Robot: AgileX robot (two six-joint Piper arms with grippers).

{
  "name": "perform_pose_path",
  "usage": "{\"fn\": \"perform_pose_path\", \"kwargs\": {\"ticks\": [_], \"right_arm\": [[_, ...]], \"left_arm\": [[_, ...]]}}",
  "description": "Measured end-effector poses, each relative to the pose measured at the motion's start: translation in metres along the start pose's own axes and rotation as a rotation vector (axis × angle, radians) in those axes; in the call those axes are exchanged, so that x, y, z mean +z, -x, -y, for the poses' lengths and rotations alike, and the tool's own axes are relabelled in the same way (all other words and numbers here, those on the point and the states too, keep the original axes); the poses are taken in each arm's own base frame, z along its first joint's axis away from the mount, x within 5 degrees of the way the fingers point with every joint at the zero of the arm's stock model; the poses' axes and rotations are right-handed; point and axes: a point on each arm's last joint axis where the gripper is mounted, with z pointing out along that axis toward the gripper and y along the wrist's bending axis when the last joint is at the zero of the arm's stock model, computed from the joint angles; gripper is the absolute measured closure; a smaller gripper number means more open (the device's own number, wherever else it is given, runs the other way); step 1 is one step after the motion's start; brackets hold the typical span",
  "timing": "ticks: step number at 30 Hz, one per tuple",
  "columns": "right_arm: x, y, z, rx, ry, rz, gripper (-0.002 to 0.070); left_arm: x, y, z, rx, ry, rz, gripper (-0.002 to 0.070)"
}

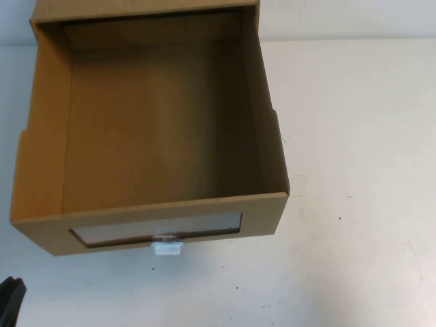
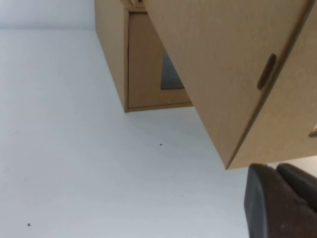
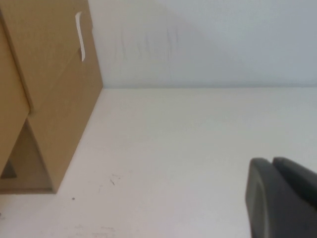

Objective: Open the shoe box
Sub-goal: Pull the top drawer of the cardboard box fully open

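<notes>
Shoe box [image 1: 157,136] fills the upper left of the high view and stands open, with nothing inside. I judge the opening done, so I would keep both arms off its walls. Left gripper [image 1: 10,300] sits in the lower left corner. Right gripper [image 3: 271,161] shows only in its own camera. Both are pinched together and hold nothing. White table [image 1: 354,204] below, pale wall [image 3: 223,39] behind.

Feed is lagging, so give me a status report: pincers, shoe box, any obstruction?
Left pincer shut, empty, low at box's near left. Right pincer shut, empty, off to one side of box. Shoe box open, untouched. Nothing in the way.
</notes>
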Motion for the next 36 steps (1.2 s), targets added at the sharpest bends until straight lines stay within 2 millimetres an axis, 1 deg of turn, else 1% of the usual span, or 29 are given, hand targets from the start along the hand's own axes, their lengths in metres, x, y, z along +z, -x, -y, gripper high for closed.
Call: {"fn": "perform_pose_path", "kwargs": {"ticks": [3, 5, 7, 9, 12, 15, 17, 19, 22, 27, 29, 36], "right_arm": [[-0.007, 0.001, 0.002, -0.036, -0.005, 0.008, 0.0689], [-0.015, -0.003, 0.007, -0.048, -0.034, 0.011, 0.0689], [-0.026, -0.011, 0.013, -0.048, -0.068, 0.009, 0.0690], [-0.039, -0.023, 0.019, -0.047, -0.105, 0.023, 0.0689], [-0.063, -0.050, 0.025, -0.041, -0.160, 0.069, 0.0689], [-0.081, -0.077, 0.028, -0.042, -0.194, 0.129, 0.0689], [-0.088, -0.086, 0.028, -0.044, -0.199, 0.164, 0.0689], [-0.094, -0.088, 0.026, -0.047, -0.190, 0.185, 0.0689], [-0.097, -0.095, 0.025, -0.046, -0.176, 0.140, 0.0690], [-0.096, -0.113, 0.023, -0.033, -0.158, -0.050, 0.0689], [-0.096, -0.117, 0.023, -0.030, -0.155, -0.098, 0.0690], [-0.097, -0.119, 0.023, -0.028, -0.152, -0.118, 0.0689]], "left_arm": [[0.000, 0.000, 0.000, 0.000, 0.000, 0.000, 0.0680], [0.000, 0.000, 0.000, 0.000, 0.000, 0.000, 0.0680], [0.000, 0.000, 0.000, 0.000, 0.000, 0.000, 0.0680], [0.000, 0.000, 0.000, 0.000, 0.000, 0.000, 0.0680], [0.000, 0.000, 0.000, 0.000, 0.000, 0.000, 0.0680], [0.000, 0.000, 0.000, 0.000, 0.000, 0.000, 0.0680], [0.000, 0.000, 0.000, 0.000, 0.000, 0.000, 0.0680], [0.000, 0.000, 0.000, 0.000, 0.000, 0.000, 0.0680], [0.000, 0.000, 0.000, 0.000, 0.000, 0.000, 0.0680], [0.000, 0.000, 0.000, 0.000, -0.001, -0.001, 0.0680], [0.000, 0.000, 0.000, 0.000, -0.001, -0.001, 0.0680], [0.000, 0.000, 0.000, 0.000, -0.001, -0.001, 0.0680]]}}
